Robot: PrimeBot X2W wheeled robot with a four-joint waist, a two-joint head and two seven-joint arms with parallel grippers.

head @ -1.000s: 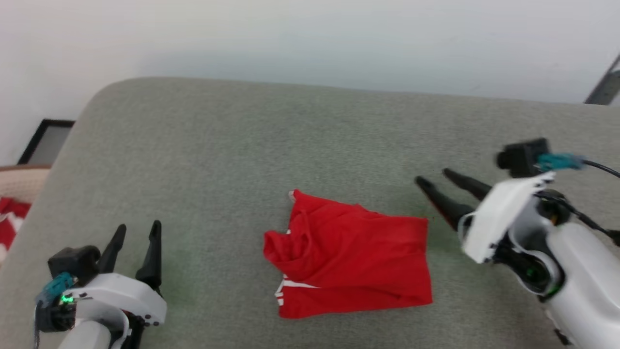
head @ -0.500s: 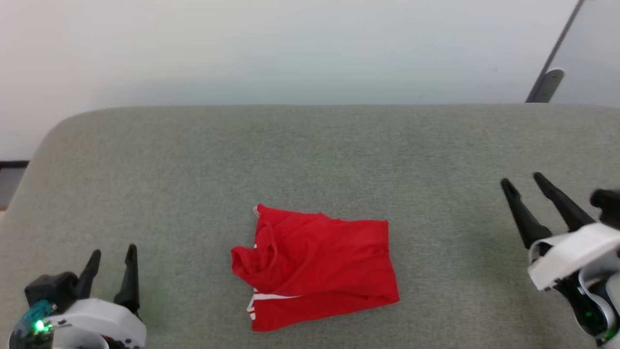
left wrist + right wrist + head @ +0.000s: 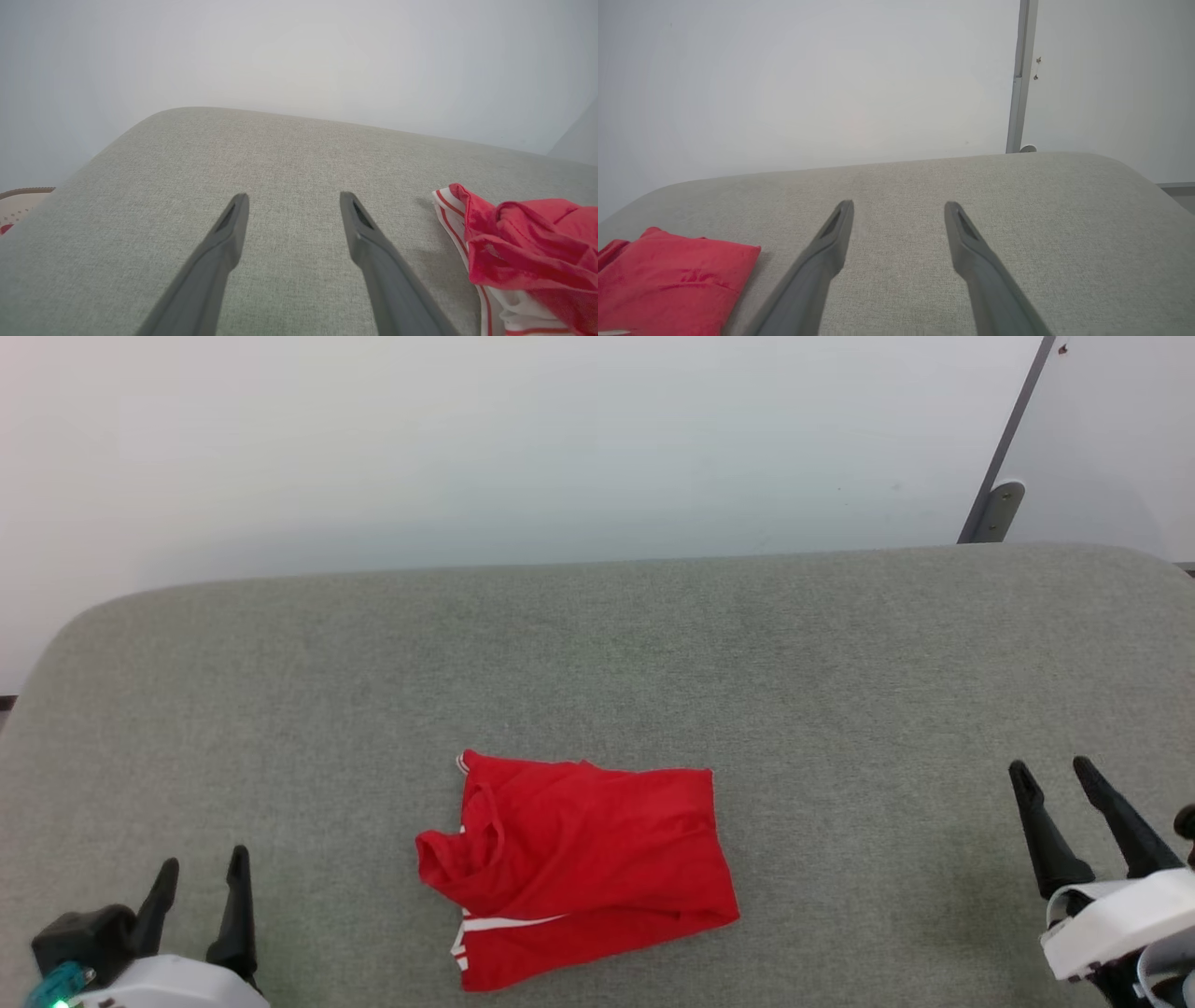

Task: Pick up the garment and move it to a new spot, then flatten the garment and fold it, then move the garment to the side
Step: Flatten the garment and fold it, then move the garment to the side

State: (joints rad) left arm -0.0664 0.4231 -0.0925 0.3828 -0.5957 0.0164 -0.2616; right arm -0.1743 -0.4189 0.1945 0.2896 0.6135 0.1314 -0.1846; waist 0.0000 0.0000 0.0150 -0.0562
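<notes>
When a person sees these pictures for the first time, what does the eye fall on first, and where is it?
The red garment stands out: it lies folded, with white striped trim at its left edge, near the front middle of the grey padded surface. The left gripper at the lower left and the right gripper at the lower right flank it without touching, fingers open and empty.

Grey fabric surface (image 3: 597,644), white wall (image 3: 467,439), grey post (image 3: 1013,425).

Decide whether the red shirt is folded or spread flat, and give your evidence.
Folded, roughly. The shirt lies as a compact doubled block, red layers overlapping, striped trim poking out between them, collar end bunched.
</notes>
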